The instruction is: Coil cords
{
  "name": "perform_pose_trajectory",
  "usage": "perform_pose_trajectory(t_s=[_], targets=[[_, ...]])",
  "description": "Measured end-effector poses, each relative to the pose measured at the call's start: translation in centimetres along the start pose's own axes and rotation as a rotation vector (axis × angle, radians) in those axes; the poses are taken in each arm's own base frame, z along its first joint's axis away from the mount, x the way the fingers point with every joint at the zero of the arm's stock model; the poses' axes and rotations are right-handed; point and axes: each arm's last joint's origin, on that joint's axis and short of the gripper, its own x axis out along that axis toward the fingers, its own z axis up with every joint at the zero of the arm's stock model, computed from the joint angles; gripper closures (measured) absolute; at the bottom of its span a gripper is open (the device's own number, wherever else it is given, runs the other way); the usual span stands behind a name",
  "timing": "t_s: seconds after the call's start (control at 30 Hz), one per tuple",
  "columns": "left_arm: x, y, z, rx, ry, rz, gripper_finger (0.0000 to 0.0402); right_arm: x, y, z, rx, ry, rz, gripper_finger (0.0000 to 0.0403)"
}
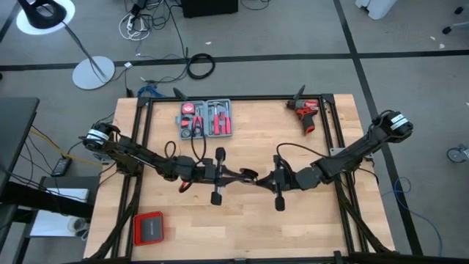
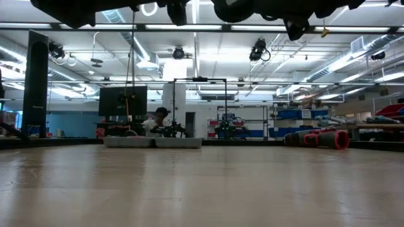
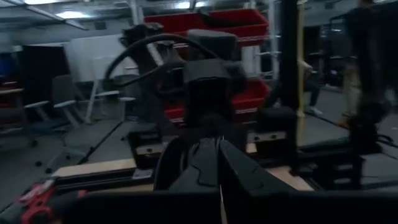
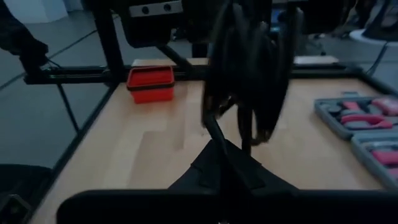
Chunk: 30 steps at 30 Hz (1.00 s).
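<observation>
The cord, a thin black cable, is gathered into several loops (image 4: 249, 81) that hang in the air above the middle of the table (image 1: 242, 220). Seen from above, it is a small dark tangle (image 1: 249, 175) between the two grippers. My left gripper (image 1: 238, 174) comes in from the table's left and is shut at the top of the loops. My right gripper (image 1: 262, 178) comes in from the right, tip to tip with the left, and is shut on a strand. The plug block does not show. My left gripper holds the bundle of loops by its top (image 4: 249, 15), at the upper edge of the right wrist view. Several strands hang slack below it, clear of the table. How its fingers (image 3: 217, 165) lie on the cord is hidden by the fingers themselves. My right gripper pinches one strand of the cord (image 4: 214, 127) between its two fingertips, near the lower end of the loops. Its fingers (image 4: 225, 158) lie nearly level and come from the table's right. The strand rises from the tips into the hanging bundle.
An open grey tool case (image 1: 205, 119) lies at the table's far side, left of centre. A red drill (image 1: 306, 114) lies at the far right. A red box (image 1: 149, 227) sits at the near left. Black frame rails (image 1: 139, 147) run along the table's edges.
</observation>
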Motion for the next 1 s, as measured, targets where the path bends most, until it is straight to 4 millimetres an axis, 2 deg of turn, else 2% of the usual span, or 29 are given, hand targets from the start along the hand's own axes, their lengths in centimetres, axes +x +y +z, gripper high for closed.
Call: perform_pose_trajectory(t_s=[0.27, 0.6, 1.0], targets=[[0.0, 0.2, 0.2, -0.022, -0.011, 0.065, 0.0400, 0.4, -0.7, 0.6, -0.018, -0.044, -0.027, 0.0388], [0.0, 0.2, 0.1, -0.021, -0.008, 0.069, 0.0400, 0.4, -0.7, 0.7, 0.013, -0.053, -0.010, 0.0348], [0.0, 0.2, 0.1, -0.017, -0.005, 0.069, 0.0400, -0.2, 0.4, 0.6, 0.047, -0.062, 0.031, 0.0348]])
